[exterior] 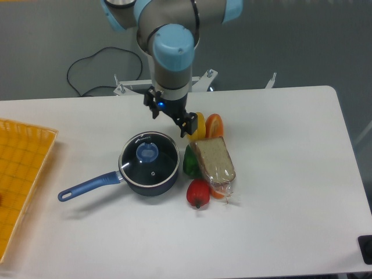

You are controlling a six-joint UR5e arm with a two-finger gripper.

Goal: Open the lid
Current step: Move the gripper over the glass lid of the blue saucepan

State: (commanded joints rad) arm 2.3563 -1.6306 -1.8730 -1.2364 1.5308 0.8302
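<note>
Bright, even overhead light (soft shadows), sharp focus, little glare.

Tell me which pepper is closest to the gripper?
The yellow pepper: the gripper is right at its left edge. The orange, green and red peppers lie farther.
</note>
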